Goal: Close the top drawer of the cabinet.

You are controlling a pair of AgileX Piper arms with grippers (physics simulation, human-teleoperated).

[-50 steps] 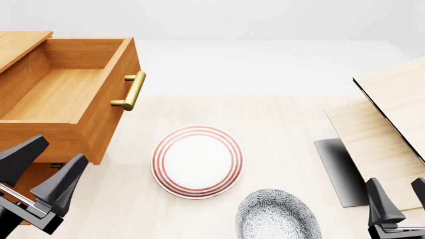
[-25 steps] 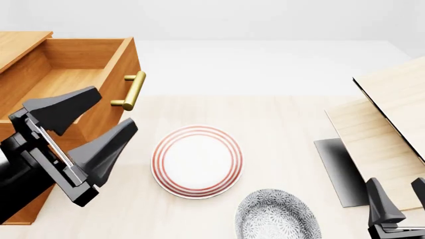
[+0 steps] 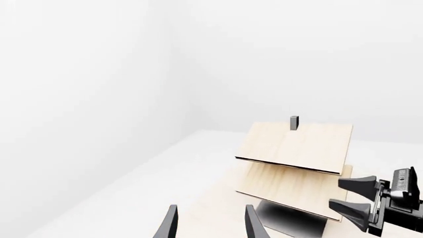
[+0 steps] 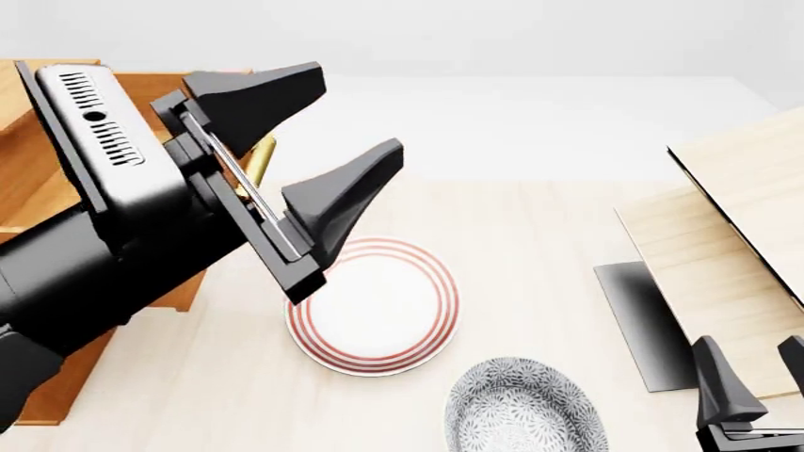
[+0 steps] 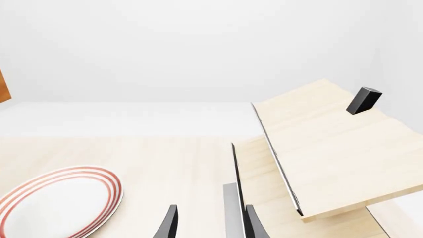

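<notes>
Most of the top drawer [image 4: 38, 179] hides behind the left gripper [image 4: 320, 137], jaws apart, empty.

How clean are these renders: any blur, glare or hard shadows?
Front view: sharp throughout, flat even light, only a faint soft shadow under the red-ringed plate; the left gripper looms large and hides most of the cabinet. Both wrist views: crisp, no glare, washed-out white background.
</notes>
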